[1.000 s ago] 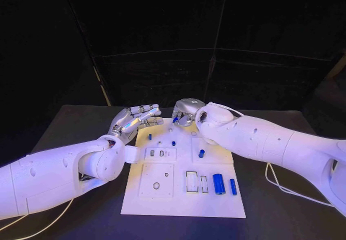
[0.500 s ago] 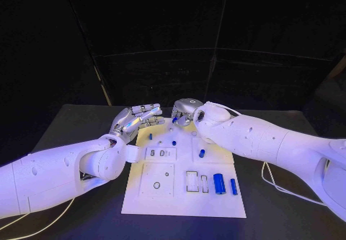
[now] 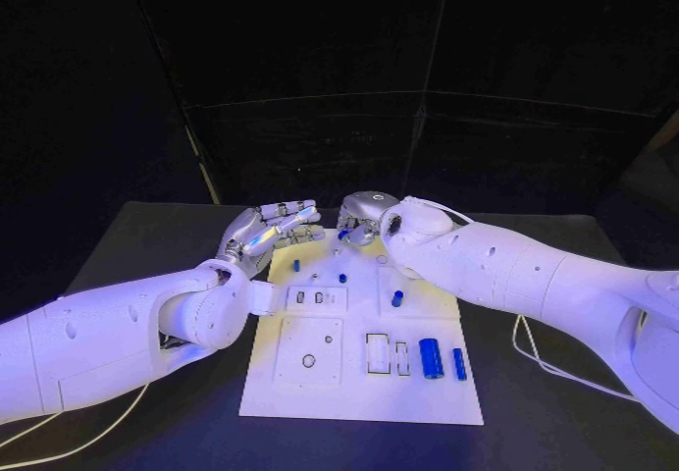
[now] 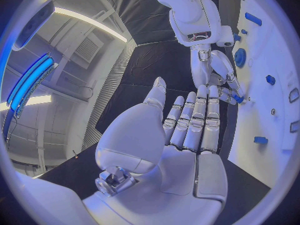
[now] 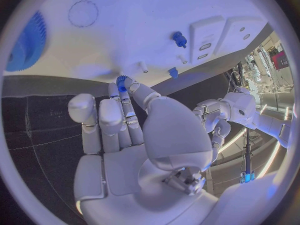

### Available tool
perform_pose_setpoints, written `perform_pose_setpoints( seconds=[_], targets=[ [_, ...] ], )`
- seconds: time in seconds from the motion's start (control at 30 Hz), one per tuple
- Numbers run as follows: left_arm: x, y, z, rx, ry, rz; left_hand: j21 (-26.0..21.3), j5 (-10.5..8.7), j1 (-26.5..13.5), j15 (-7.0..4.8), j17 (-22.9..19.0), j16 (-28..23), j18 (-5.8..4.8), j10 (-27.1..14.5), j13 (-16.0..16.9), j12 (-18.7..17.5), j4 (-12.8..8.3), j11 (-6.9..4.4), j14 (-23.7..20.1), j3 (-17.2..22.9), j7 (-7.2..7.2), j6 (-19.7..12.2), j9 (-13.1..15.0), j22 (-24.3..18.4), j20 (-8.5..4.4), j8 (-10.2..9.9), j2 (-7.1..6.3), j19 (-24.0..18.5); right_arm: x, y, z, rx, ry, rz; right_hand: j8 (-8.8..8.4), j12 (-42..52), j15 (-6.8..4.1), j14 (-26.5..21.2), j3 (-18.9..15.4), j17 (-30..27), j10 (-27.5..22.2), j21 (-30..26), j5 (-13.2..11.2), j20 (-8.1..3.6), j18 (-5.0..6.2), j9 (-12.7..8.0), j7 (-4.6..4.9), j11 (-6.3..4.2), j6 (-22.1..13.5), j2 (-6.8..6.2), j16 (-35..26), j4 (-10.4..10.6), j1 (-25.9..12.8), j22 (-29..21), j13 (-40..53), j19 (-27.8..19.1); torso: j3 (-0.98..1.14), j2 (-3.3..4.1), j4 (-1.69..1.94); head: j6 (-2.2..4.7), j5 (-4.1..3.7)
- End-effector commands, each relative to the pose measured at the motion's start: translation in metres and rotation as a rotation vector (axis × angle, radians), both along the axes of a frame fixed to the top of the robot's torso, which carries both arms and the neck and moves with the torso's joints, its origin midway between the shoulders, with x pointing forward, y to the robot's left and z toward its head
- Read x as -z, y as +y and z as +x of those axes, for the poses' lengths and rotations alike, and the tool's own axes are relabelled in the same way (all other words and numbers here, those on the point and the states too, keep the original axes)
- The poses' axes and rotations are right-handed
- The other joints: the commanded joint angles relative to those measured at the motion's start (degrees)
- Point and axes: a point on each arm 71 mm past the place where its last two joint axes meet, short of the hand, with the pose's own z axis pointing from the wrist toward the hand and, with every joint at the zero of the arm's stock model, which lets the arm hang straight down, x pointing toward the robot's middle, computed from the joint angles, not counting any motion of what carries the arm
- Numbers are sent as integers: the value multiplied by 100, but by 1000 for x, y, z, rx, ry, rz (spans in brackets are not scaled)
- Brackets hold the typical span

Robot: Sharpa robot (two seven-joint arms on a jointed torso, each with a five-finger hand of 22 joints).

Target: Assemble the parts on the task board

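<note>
Step in hand, as judged: placing a small part at the far end of the task board (image 3: 361, 392).

R hand (image 3: 362, 218) sits over the board's far edge, fingers curled tog. on a small blue part (image 5: 121, 81) pinched at the fingertips; the part is just above the board's far edge, close to a white peg (image 5: 143, 66).

L hand (image 3: 269, 232) hovers just left of the board's far corner, holding nothing, fingers straight and side by side, thumb set apart.

Other blue parts lie on the board: a large cylinder (image 3: 430, 359) and a slimmer bar (image 3: 458, 364) near-right, a short piece (image 3: 397, 299) mid-board.

Next move prob. calls for lowering the pinched part onto its seat w/ fine alignment, then release. Exact seat cannot be told.
</note>
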Motion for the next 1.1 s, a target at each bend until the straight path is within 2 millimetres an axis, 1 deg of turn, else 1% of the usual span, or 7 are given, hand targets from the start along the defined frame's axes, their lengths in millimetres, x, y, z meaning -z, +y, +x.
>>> perform_pose_setpoints(
  seconds=[0.03, 0.27, 0.6, 0.77, 0.93, 1.07, 1.1],
  targets=[
    [-2, -2, 0, 14, -12, -5, -32, -19, -19, 29, -8, -20, 61, -32, -4, -25, -26, 18, -8, 1, 297, -26, -3, -8, 21, -26, 34, 29, 0, 0, 1, -5, 9, -6, -54, -124, 118, -57, 21, -198, -248, -104, -6, 53, -8, -35, 98, 96, -286, -123, -128, 64, -24, -187, -24, -160, -2, -1, -3, 1, -2],
    [-2, -2, 0, 17, -10, -5, -34, -20, -18, 29, -8, -22, 60, -33, -4, -26, -27, 19, -10, 2, 297, -36, -4, -9, 21, -27, 35, 29, 1, 0, 1, -4, 14, -5, -45, -242, 228, -168, -127, -570, -910, -404, -19, 183, 97, -26, 179, 231, -1072, -322, -348, 195, 14, -714, -17, -509, -1, 2, 3, 3, 2],
    [-2, 1, 1, 17, -11, -6, -41, -20, -18, 32, -11, -30, 59, -38, -5, -30, -32, 20, -19, 5, 297, -47, -5, -14, 23, -29, 38, 27, -4, -5, -5, -14, -19, 36, 56, 40, 218, -125, -221, -483, -720, -330, 108, 185, 70, 24, 203, 215, -919, -286, -259, 312, 83, -578, 43, -370, 9, -8, -24, 1, 17],
    [-3, 4, 1, 15, -12, -7, -44, -20, -17, 33, -12, -33, 59, -41, -5, -32, -35, 21, -23, 7, 297, -47, -5, -16, 24, -29, 41, 26, -10, -30, -13, 23, -23, 120, 141, 417, 136, 3, -239, -87, -134, -79, 158, 131, -8, 46, 125, 87, -685, -300, 46, 452, 24, -141, 141, -52, 1, -33, -37, 43, -7],
    [-3, 9, 1, 11, -14, -8, -45, -20, -16, 33, -12, -34, 59, -41, -5, -33, -37, 21, -23, 8, 296, -36, -4, -16, 24, -28, 42, 26, -10, -68, -19, 102, 41, 189, 164, 1241, -115, 108, -599, 331, 752, 153, 233, -109, -78, 32, -80, -224, -715, -535, 374, 634, -73, 252, 650, 226, 8, -65, -99, 33, 32],
    [-3, 11, 1, 8, -16, -7, -46, -19, -15, 33, -12, -34, 59, -41, -5, -33, -38, 21, -23, 8, 296, -31, -4, -17, 24, -28, 43, 27, -8, -96, -23, 165, 117, 213, 171, 2388, -151, 219, -1101, 1008, 829, 411, 283, -154, -186, 19, -133, -264, -889, -683, 828, 902, -154, 748, 1595, 523, 19, -81, -142, 44, 27],
    [-3, 12, 1, 7, -16, -7, -46, -19, -15, 33, -12, -34, 59, -41, -5, -33, -38, 21, -23, 8, 296, -31, -4, -17, 24, -28, 43, 27, -6, -104, -24, 182, 140, 212, 166, 3114, -84, 245, -1273, 1305, 770, 492, 280, -170, -202, 13, -109, -242, -983, -648, 1006, 1052, -204, 908, 2327, 604, 27, -87, -160, 44, 35]
  ],
)
